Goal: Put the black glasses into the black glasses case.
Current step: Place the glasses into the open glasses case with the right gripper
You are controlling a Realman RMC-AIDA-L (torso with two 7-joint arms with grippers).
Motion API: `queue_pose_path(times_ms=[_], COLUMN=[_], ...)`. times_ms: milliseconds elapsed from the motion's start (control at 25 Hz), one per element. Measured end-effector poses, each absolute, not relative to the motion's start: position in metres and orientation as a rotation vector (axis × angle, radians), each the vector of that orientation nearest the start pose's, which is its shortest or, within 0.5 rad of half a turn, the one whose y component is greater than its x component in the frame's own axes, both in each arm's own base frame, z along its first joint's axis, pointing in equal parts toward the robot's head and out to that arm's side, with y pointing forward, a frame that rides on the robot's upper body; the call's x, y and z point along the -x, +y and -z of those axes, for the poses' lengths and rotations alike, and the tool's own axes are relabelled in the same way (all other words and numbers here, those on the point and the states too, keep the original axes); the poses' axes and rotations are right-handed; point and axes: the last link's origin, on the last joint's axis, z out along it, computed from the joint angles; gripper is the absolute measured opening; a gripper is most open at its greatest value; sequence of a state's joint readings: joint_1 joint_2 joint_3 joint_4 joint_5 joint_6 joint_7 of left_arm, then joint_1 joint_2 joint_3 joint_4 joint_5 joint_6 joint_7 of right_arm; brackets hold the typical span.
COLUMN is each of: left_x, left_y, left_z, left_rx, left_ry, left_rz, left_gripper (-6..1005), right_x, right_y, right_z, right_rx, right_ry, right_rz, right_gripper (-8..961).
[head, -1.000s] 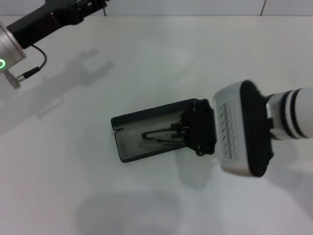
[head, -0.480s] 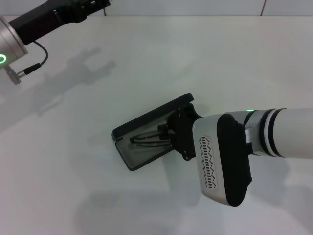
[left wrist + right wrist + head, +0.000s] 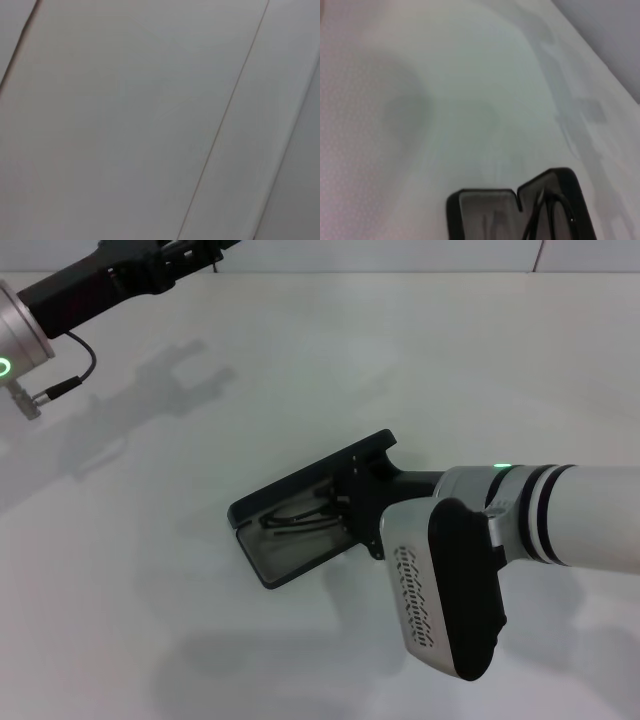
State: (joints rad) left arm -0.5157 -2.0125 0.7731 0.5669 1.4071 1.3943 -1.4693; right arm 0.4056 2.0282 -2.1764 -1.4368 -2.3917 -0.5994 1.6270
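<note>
The black glasses case (image 3: 285,558) lies open near the middle of the white table, its lid standing along the far side. The black glasses (image 3: 298,519) lie inside it, their thin temple arms running toward my right gripper (image 3: 352,508). That gripper reaches into the case's right end and looks shut on the glasses. The right wrist view shows the case's end (image 3: 485,210) with the glasses (image 3: 547,212) inside. My left gripper (image 3: 190,252) is raised at the far left edge, away from the case.
The white table (image 3: 150,620) stretches around the case on all sides. The bulky right wrist housing (image 3: 445,590) hangs over the table just right of the case. The left wrist view shows only pale wall panels.
My right arm swung toward the near side and the case turned with it, its right end now pointing farther away. The glasses sit lower inside the case. The left arm barely moved.
</note>
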Motion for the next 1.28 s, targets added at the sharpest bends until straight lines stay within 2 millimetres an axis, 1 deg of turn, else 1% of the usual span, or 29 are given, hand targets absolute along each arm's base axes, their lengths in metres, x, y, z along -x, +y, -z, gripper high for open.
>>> queue_pose_path(times_ms=[240, 480, 800, 840, 1040, 1120, 1200, 1280], left_x=[0.249, 0.247, 0.246, 0.246, 0.252, 0.254, 0.254, 0.254], left_y=[0.375, 0.376, 0.376, 0.375, 0.372, 0.371, 0.371, 0.372], left_z=[-0.057, -0.056, -0.054, -0.054, -0.054, -0.054, -0.054, -0.053], left_rx=[2.216, 2.218, 2.218, 2.217, 2.208, 2.204, 2.205, 2.224], left_ry=[-0.775, -0.767, -0.768, -0.768, -0.782, -0.787, -0.787, -0.787], left_rz=[1.186, 1.188, 1.192, 1.193, 1.186, 1.183, 1.179, 1.157], left_gripper=[893, 893, 894, 894, 894, 893, 893, 893], right_x=[-0.124, -0.126, -0.128, -0.129, -0.128, -0.124, -0.123, -0.124], right_y=[0.302, 0.301, 0.297, 0.296, 0.293, 0.293, 0.293, 0.295], right_z=[0.126, 0.133, 0.137, 0.137, 0.134, 0.130, 0.125, 0.116], right_rx=[2.446, 2.359, 2.360, 2.361, 2.373, 2.392, 2.449, 2.543], right_ry=[-1.051, -1.111, -1.123, -1.120, -1.061, -1.012, -0.952, -0.860], right_rz=[0.214, 0.192, 0.190, 0.190, 0.152, 0.117, 0.096, 0.077], right_gripper=[119, 120, 121, 138, 224, 224, 225, 228])
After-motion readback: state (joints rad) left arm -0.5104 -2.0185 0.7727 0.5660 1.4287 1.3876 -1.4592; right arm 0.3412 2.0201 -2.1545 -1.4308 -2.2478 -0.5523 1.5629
